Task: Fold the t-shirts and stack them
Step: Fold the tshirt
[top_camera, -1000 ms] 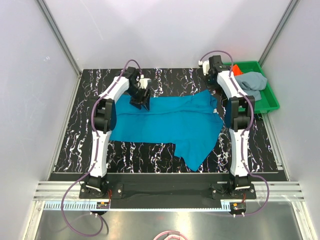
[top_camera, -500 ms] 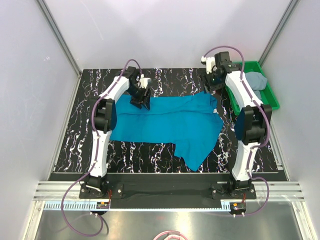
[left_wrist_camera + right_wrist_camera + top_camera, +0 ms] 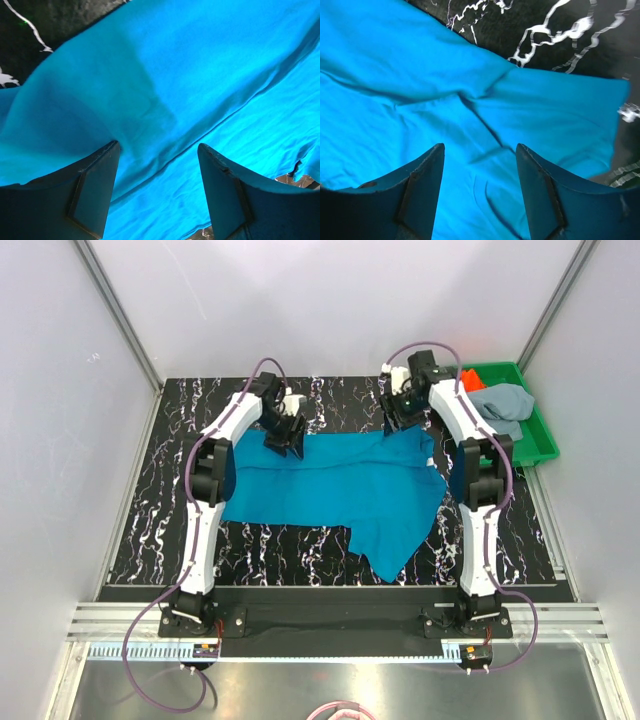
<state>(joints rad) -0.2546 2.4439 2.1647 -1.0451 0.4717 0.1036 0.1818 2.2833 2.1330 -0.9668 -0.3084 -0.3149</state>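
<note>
Three t-shirts [image 3: 330, 485] [image 3: 471, 376] [image 3: 502, 400], one tray [image 3: 543, 440]

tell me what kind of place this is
Probably a lab robot test cell: plain white enclosure walls, a silver aluminium corner rail, and a black white-veined tabletop.
</note>
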